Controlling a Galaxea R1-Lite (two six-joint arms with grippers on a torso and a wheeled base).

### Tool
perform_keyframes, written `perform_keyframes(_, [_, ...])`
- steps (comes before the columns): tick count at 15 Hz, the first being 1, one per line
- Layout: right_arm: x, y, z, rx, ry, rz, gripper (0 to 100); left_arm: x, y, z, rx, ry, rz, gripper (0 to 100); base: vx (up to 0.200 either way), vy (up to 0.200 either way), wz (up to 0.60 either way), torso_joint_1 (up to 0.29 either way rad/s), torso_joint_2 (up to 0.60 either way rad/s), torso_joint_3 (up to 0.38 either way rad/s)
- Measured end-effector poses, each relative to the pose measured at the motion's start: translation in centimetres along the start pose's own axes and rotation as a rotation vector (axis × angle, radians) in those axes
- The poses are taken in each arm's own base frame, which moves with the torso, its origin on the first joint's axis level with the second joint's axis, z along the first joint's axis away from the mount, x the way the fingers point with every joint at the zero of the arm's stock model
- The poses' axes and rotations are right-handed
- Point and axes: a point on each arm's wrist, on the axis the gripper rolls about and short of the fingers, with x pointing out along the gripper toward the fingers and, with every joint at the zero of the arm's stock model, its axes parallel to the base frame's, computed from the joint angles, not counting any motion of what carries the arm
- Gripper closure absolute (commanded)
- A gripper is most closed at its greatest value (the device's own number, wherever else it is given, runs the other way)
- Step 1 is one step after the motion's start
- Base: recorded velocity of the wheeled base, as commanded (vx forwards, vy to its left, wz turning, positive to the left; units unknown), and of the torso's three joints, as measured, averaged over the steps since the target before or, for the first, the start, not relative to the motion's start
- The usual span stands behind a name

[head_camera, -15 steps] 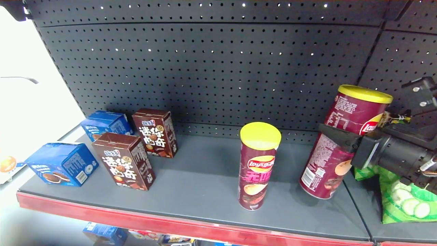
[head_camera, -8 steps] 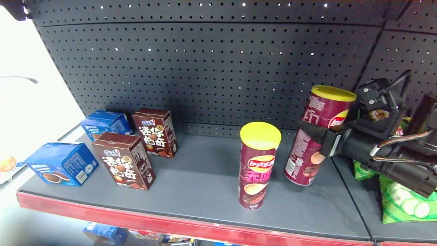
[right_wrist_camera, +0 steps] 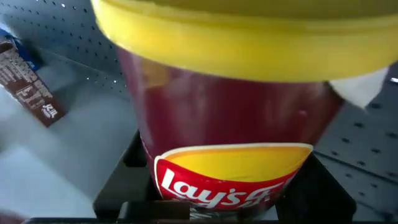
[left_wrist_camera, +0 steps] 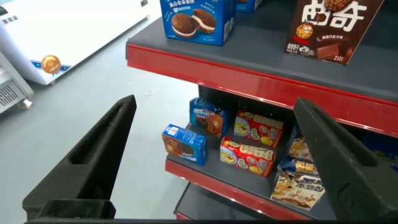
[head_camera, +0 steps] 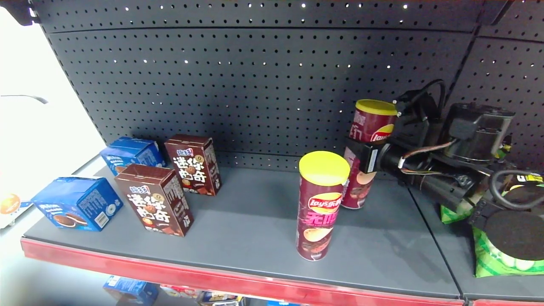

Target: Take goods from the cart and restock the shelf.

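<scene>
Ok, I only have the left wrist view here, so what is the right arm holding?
Observer: The right jaws are shut on a maroon chip can with a yellow lid, deep on the shelf.
Operator: Is it set down?
Observer: I cannot tell; its base sits low, behind a second can standing upright nearer the front.
Operator: Anything beside them?
Observer: A green bag lies to the right, under the right arm.

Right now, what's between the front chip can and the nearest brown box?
Nothing: in the head view, only bare grey shelf runs between the front chip can and the nearest brown box.
</scene>
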Motion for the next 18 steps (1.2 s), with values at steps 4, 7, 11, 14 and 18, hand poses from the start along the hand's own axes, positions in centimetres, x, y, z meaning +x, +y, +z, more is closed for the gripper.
perform_keyframes(4, [2.6,1.2,-0.4,0.002,-0.003,-0.053,100,0.0,0.0,0.0,0.000,0.000,0.000,0,0.000,0.000,0.00,0.000,0.00,0.000])
perform_keyframes(7, [4.4,1.6,-0.7,0.002,-0.007,-0.100,100,0.0,0.0,0.0,0.000,0.001,-0.001,0,0.000,0.000,0.00,0.000,0.00,0.000])
perform_keyframes(11, [6.0,2.9,-1.4,0.005,-0.003,-0.138,100,0.0,0.0,0.0,0.000,0.001,0.000,0,0.000,0.000,0.00,0.000,0.00,0.000])
perform_keyframes(14, [6.9,3.3,-1.9,0.006,-0.004,-0.139,100,0.0,0.0,0.0,0.000,0.001,0.000,0,0.000,0.000,0.00,0.000,0.00,0.000])
perform_keyframes(18, [8.1,3.4,-2.4,0.005,-0.006,-0.172,100,0.0,0.0,0.0,0.000,0.001,0.000,0,0.000,0.000,0.00,0.000,0.00,0.000])
